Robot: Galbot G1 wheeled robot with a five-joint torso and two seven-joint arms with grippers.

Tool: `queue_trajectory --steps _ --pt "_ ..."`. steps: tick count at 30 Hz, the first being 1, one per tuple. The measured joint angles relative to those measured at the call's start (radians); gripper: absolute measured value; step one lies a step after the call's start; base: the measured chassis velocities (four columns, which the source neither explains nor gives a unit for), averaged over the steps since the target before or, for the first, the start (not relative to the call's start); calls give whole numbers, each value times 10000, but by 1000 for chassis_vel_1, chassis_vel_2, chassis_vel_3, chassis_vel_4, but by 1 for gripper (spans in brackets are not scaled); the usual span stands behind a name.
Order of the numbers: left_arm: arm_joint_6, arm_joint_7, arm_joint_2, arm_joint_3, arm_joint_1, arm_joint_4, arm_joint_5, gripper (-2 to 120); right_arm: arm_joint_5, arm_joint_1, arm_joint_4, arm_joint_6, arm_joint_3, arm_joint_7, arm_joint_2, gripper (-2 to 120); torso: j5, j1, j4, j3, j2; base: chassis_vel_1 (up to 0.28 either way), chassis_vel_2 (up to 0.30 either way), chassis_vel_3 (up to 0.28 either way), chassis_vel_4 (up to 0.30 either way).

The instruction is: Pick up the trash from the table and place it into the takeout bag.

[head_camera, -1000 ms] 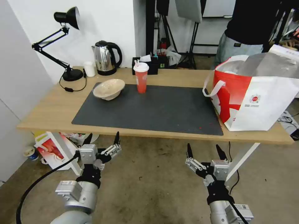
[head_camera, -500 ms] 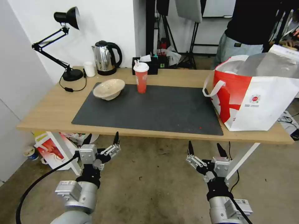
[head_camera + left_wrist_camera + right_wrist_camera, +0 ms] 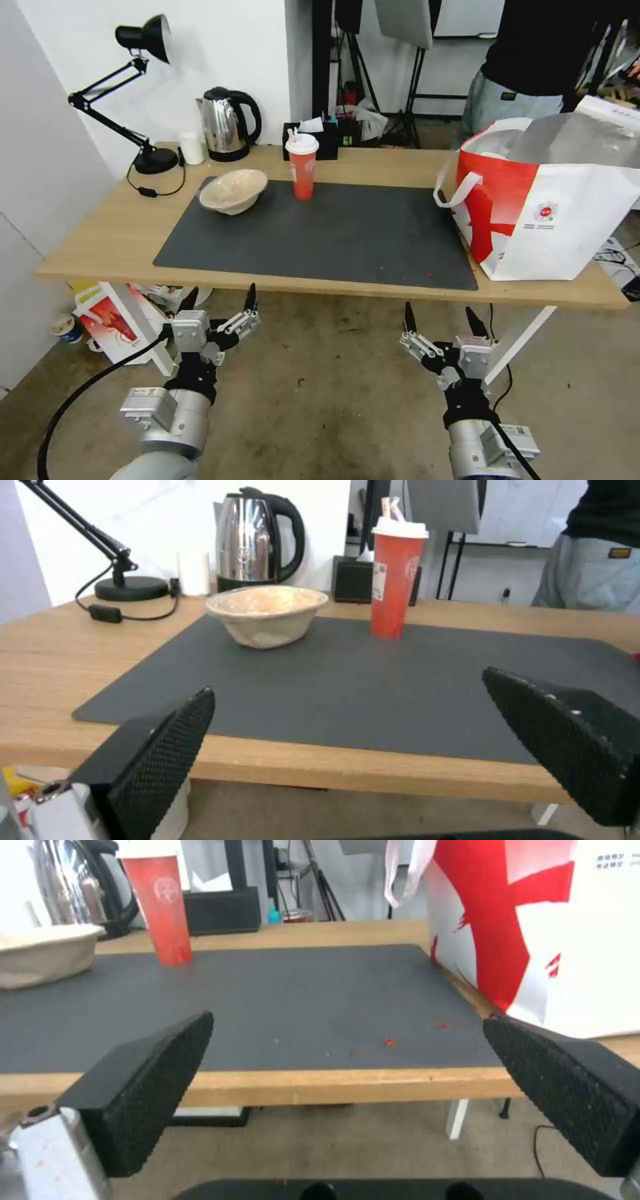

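So the trash left on the bench (image 3: 100, 233) is a shallow beige bowl (image 3: 233, 191) and a red lidded drink cup (image 3: 302, 167), both sitting on the dark grey mat (image 3: 320, 233). The bowl's near the mat's far left corner, tipped a bit, and the cup stands upright just to the right of it, close to the mat's back edge, with straws poking out of the white lid. There are a few tiny red crumbs on the mat near the front right. The takeout bag (image 3: 553, 207) stands open at the right end of the bench, just off the mat's right edge, red panel facing the mat, white strap handle hanging down, silver lining showing inside. Behind the bowl there's a steel kettle (image 3: 227, 125), a small white cup (image 3: 192, 147) and a black desk lamp (image 3: 133, 93), and a black tissue box (image 3: 320, 140) sits right behind the drink cup. The left gripper (image 3: 218, 303) and right gripper (image 3: 440, 317) are both held in front of the bench's front edge, a little higher than its top, over the concrete floor, jaws spread wide and holding nothing, pointed about level toward the bench.
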Motion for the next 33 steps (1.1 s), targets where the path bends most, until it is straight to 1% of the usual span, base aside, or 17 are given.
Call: queue_trajectory --steps 6,9,10,12,14,16,18,19,21,22,23,24,25,26,30,31,33 --pt "-29 -4 -6 23 17 5 -8 100 581 126 173 158 -78 -253 -210 100 2 0 0 0 0 0 0 0 0" --pt "-82 -81 -32 80 44 15 -46 100 1377 490 570 239 -1 -816 -680 100 3 0 0 0 0 0 0 0 0" --pt "-82 -81 -32 80 44 15 -46 100 1377 490 570 239 -1 -816 -680 100 3 0 0 0 0 0 0 0 0" --pt "-132 -77 -43 16 51 15 -25 100 2334 798 1071 257 458 -1851 -1222 100 2 0 0 1 0 0 0 0 0" --pt "-178 -71 -46 -25 46 15 3 100 2549 866 1158 260 584 -2108 -1350 100 -1 0 1 0 0 0 0 0 0" --pt "-266 -55 -29 -169 26 8 -2 100 3572 1644 1313 283 1165 -3342 -1936 100 3 0 -1 0 0 0 0 0 0" --pt "-279 -53 -14 -249 58 -27 -32 100 4225 2481 1313 278 1391 -3931 -2276 100 5 0 2 1 0 0 0 0 0" --pt "-279 -53 -14 -249 58 -27 -32 100 4225 2481 1313 278 1391 -3931 -2276 100 5 0 2 1 0 0 0 0 0" --pt "-280 -108 18 -253 112 -83 -113 100 5503 3341 1358 -124 1580 -4310 -2588 100 3 0 2 1 -1 0 0 0 0" --pt "-278 -154 47 -220 152 -92 -135 100 6946 3916 1363 -629 1694 -4364 -2790 100 0 0 1 1 0 0 0 0 0" --pt "-278 -154 47 -220 152 -92 -135 100 6946 3916 1363 -629 1694 -4364 -2790 100 0 0 1 1 0 0 0 0 0" --pt "-277 -163 55 -207 162 -91 -138 100 7341 4072 1364 -766 1706 -4366 -2844 100 0 0 1 1 0 0 0 0 0" --pt "-274 -187 63 -157 190 -94 -144 100 8461 4712 1364 -1264 1678 -4364 -3023 100 1 0 1 1 -1 0 0 0 0" --pt "-274 -190 59 -136 198 -94 -145 100 8771 5135 1364 -1467 1551 -4435 -3109 100 2 0 0 2 0 0 0 0 0" --pt "-274 -190 51 -116 199 -95 -146 100 8899 5530 1311 -1583 1417 -4519 -3157 100 0 0 -1 1 0 0 0 0 0" --pt "-271 -189 45 -91 195 -95 -146 100 9132 6239 987 -1786 1193 -4663 -3179 100 0 -1 -1 0 0 0 0 0 0" --pt "-267 -189 43 -86 192 -94 -145 100 9255 6579 790 -1901 1097 -4724 -3162 100 2 -1 0 1 0 0 0 0 0"
